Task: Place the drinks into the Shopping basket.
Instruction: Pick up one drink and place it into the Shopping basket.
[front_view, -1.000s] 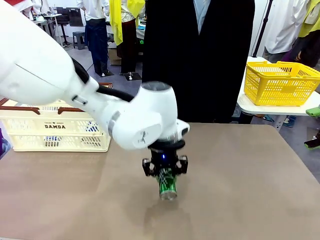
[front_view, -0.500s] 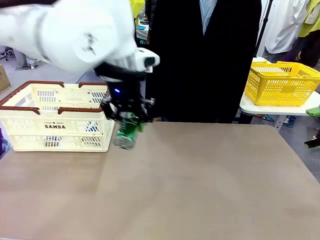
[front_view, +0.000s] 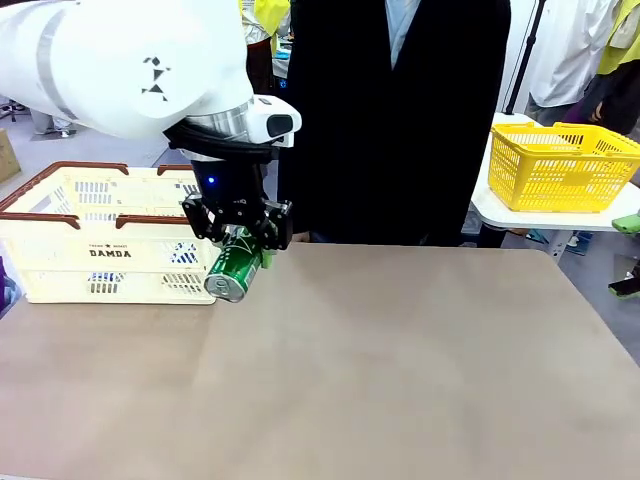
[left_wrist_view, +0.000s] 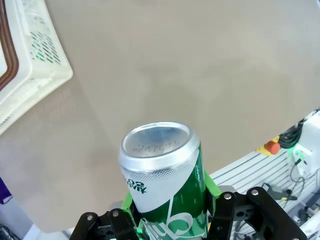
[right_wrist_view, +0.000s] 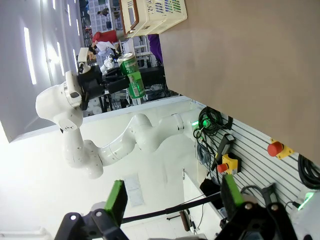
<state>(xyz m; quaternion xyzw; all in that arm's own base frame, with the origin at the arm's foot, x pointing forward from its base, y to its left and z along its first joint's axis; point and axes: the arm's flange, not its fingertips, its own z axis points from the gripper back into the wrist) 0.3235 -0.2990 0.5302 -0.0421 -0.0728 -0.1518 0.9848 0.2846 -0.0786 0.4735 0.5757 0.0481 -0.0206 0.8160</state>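
The green can (front_view: 234, 276) is hanging in the air, clamped across its body between the green pads of the left tool (front_view: 238, 243), just beyond the right end of the Shopping basket (front_view: 110, 252) and above the tabletop (front_view: 400, 360). In the front view the can is tilting, its long axis running from the tool down and toward the near left, so its silver end is facing the camera and slightly downward. In the left wrist view the can (left_wrist_view: 167, 185) is rising from between the left tool's fingers (left_wrist_view: 172, 227), its silver end pointing away from the wrist toward the bare tabletop (left_wrist_view: 200, 75), with a corner of the Shopping basket (left_wrist_view: 35, 65) lying at the upper left. The Shopping basket is sitting at the far left of the tabletop, its brown rim and black lettering facing the near side. A person in dark clothing (front_view: 400, 120) is standing at the far edge. A yellow mesh basket (front_view: 560, 165) is resting on a separate white table at the far right. The right tool (right_wrist_view: 172, 200) is standing with its jaws spread wide and nothing between them; in its view the left arm is showing farther off, carrying the green can (right_wrist_view: 131, 75).
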